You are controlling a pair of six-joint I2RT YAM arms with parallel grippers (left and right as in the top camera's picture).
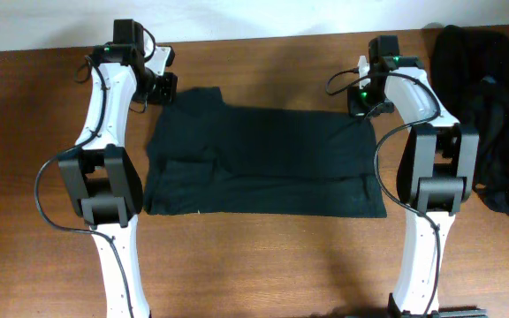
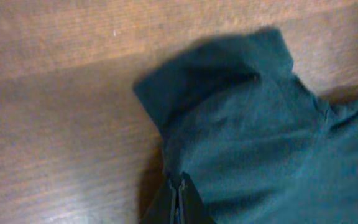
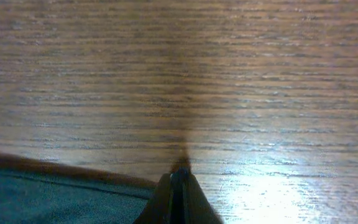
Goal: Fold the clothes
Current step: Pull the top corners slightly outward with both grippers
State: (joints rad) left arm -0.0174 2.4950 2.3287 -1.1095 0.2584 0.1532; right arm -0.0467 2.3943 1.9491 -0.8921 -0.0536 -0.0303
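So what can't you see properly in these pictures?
1. Overhead: the pile of black clothes runs off the right edge and is too dark to count pieces.
2. Overhead: the left claw hides under the left wrist, the right claw under the right wrist.
3. Left wrist view: whether the shut left claw pinches the T-shirt; its tips cover that spot.

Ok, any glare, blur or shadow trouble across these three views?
Overhead: sharp and evenly lit, though the black short-sleeved fabric T-shirt shows little fold detail. Left wrist: slightly blurred throughout, pale sheen on the brown wooden table. Right wrist: strong glare lower right, dark shadow streak ahead of the right gripper.
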